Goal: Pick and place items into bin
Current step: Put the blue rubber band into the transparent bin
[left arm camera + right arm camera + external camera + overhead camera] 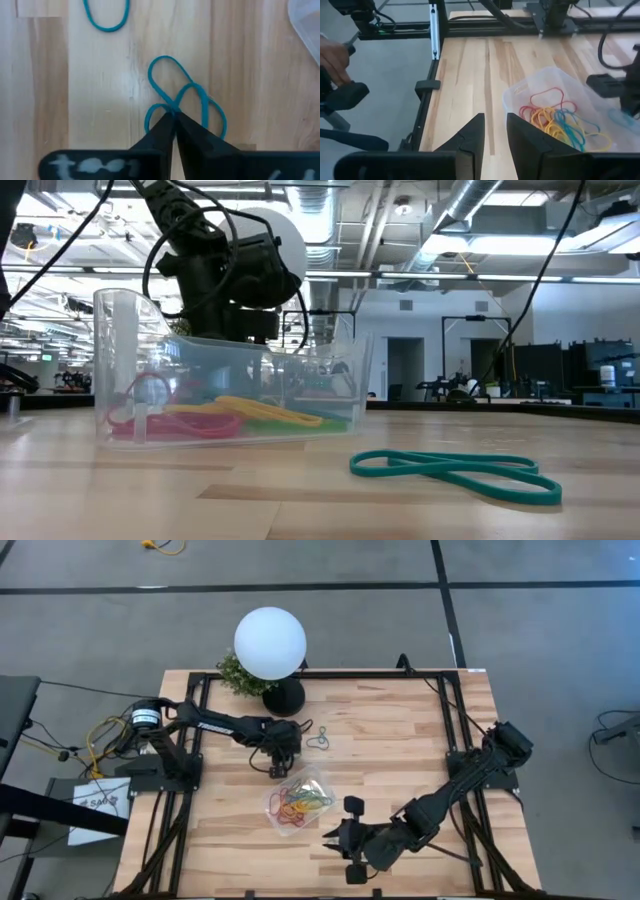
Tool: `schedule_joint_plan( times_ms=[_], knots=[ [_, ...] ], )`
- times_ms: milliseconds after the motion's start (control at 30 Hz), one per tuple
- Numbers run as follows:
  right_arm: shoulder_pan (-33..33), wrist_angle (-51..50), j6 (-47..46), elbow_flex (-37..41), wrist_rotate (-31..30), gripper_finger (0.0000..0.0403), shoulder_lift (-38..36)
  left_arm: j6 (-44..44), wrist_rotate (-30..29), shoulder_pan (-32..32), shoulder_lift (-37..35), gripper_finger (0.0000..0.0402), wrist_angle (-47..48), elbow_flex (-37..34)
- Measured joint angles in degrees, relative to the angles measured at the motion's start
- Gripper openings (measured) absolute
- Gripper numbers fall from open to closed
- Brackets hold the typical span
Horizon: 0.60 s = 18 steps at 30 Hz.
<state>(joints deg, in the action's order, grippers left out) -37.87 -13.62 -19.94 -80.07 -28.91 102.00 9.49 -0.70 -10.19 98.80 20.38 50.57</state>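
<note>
Here the left gripper (174,116) has its jaws clenched on a twisted blue rubber band (175,95) lying flat on the counter (400,740), just beside the clear bin (310,780). Another teal band (318,740) lies loose nearby on the wood; it appears in the foreground of the low view (455,472). Behind the left arm stand a white globe lamp (270,643) and a small green plant (240,677). The bin (330,375) holds a tangle of red, yellow, green and blue bands (555,117). The right gripper (495,131) waits near the counter's front edge, jaws parted, holding nothing.
</note>
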Motion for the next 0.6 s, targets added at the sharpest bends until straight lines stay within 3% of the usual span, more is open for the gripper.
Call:
schedule_joint_plan(
  times_ms=[100,233,600],
  knots=[
    [0.0,-2.0,-3.8,0.0,0.1,0.0077,0.0,-2.3,-0.8,0.5,-0.4,0.0009,-0.6,0.2],
    [-1.0,-6.9,-9.4,0.0,0.1,0.0077,-0.2,-3.6,-6.2,2.0,-2.7,0.0002,0.6,2.6],
    [-3.8,-18.1,-20.6,0.0,0.4,0.0077,-3.0,-8.7,-3.0,10.6,-19.1,0.0,7.0,9.7]
  ],
)
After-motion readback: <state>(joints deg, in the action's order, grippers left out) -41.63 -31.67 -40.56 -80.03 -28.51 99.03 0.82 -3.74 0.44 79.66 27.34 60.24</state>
